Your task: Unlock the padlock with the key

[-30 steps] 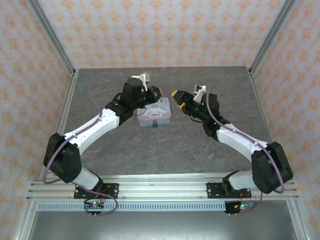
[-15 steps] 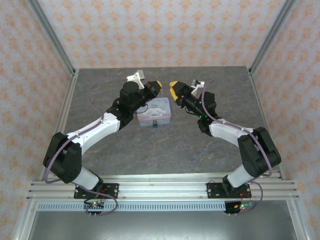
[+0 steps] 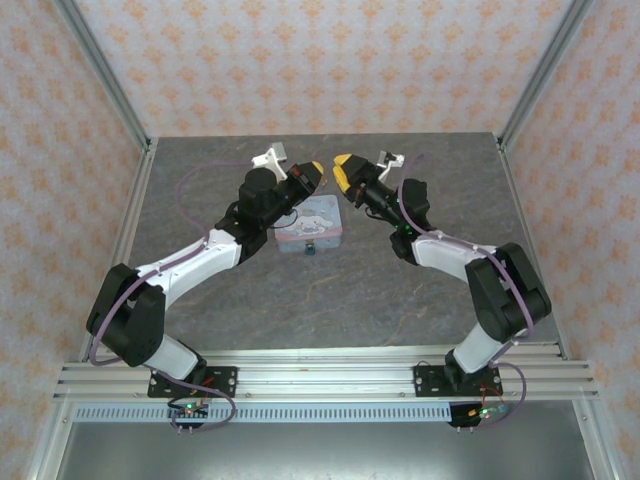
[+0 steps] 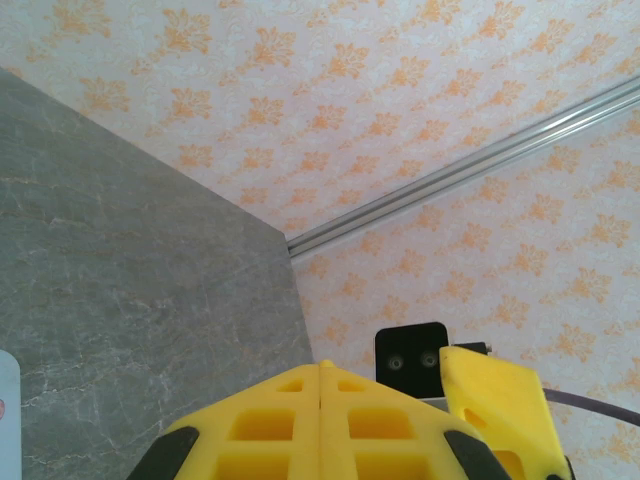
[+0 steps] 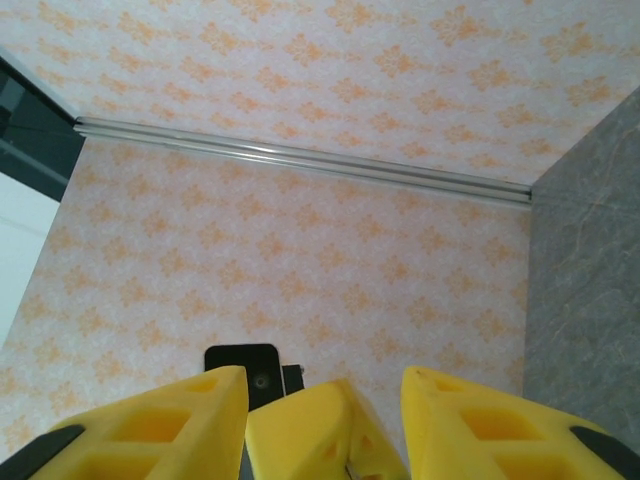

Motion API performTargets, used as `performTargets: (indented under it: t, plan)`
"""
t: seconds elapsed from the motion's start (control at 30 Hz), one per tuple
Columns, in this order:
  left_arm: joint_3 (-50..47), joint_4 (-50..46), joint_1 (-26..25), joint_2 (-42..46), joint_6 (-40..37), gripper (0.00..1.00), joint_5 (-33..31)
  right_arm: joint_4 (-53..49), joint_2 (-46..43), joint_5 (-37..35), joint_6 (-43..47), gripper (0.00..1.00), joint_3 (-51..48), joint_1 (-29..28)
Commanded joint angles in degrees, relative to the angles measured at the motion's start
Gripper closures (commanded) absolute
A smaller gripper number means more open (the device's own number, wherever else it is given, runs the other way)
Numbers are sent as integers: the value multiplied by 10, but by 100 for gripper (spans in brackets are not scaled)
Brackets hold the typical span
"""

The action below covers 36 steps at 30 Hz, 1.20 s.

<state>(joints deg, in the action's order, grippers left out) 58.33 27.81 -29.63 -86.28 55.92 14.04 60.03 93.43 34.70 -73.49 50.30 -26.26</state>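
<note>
The padlock (image 3: 311, 249), tiny and dark teal, lies at the near edge of a pale blue tin (image 3: 308, 228) on the table. The key is out of view. Both grippers are raised above the tin's far side and pointed at each other. My left gripper (image 3: 316, 170) (image 4: 320, 365) is shut, its yellow fingers pressed together, and I cannot make out anything between them. My right gripper (image 3: 342, 165) (image 5: 322, 375) is open. In the right wrist view, the left gripper's shut fingertips (image 5: 320, 430) sit between its two fingers.
The grey stone-pattern table (image 3: 420, 290) is walled by orange-patterned panels with aluminium posts (image 3: 540, 75) at the back corners. The tin sits mid-table, a little towards the back. Both arms arch in from the near edge.
Both grippers have lifted and moved towards the back, the right one also towards the left one, so their tips now nearly meet. The right gripper's jaws have narrowed. The left gripper has stayed shut.
</note>
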Motion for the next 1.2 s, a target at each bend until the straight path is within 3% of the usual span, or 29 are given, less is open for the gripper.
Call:
performTargets:
  t: [0.0,1.17]
  plan:
    - [-4,32,-4,0,7,100,-16,39,13,25,-4,56,21,-8]
    - [1,34,-4,-6,6,100,-30,67,19,55,-13,73,-10,-28]
